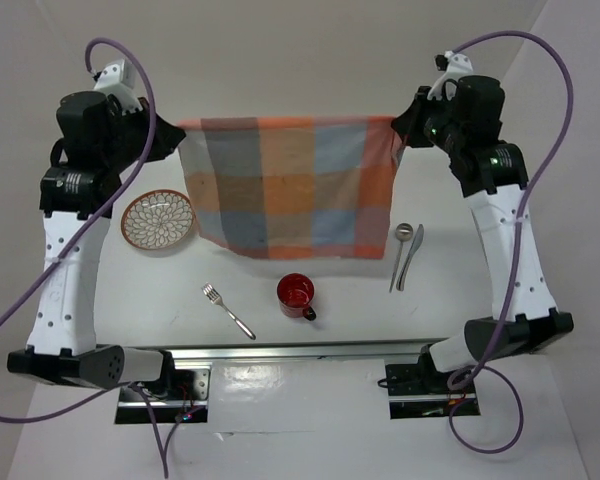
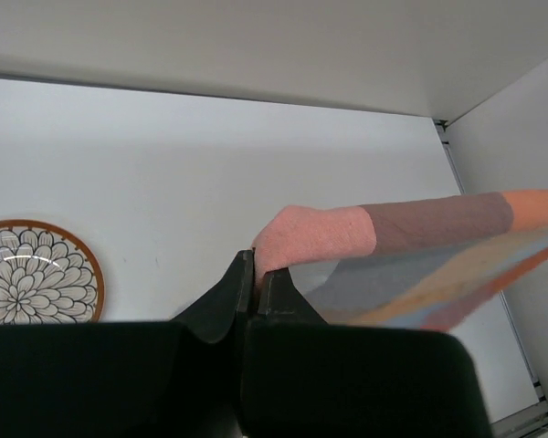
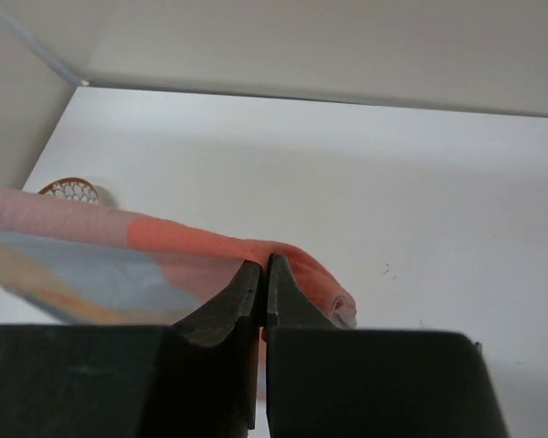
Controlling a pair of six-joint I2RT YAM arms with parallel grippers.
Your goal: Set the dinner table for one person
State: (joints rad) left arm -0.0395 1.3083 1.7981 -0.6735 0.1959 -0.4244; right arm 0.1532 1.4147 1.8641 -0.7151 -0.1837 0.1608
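Jaws of the left gripper (image 2: pixel 258 270) are pressed together on a pink-orange corner of the cloth mat (image 1: pixel 290 185), with the fabric bunched just above the fingertips. The right gripper (image 3: pixel 265 274) is likewise clamped on the opposite orange corner, a fold of cloth pinched between its fingers. Between the two grippers the far edge of the mat is stretched fairly taut, clear of the surface below. The rest of it (orange, blue and grey checks) slopes toward the near side. Whether its lower edge touches the surface cannot be told from these views.

Beneath and around the mat lies the dinner table (image 1: pixel 350 305), flat and matte white, with a rail along its near edge between the arm bases. On it, just left of the mat, sits a round plate (image 1: pixel 158 221) with a brown rim and a white petal pattern. Near the mat's lower edge a red mug (image 1: pixel 296 295) stands upright, handle toward the near right. A fork (image 1: pixel 228 310) lies diagonally to the left of the mug, apart from it. To the right of the mat a spoon (image 1: pixel 401 255) and a knife (image 1: pixel 412 258) lie side by side, very close together.
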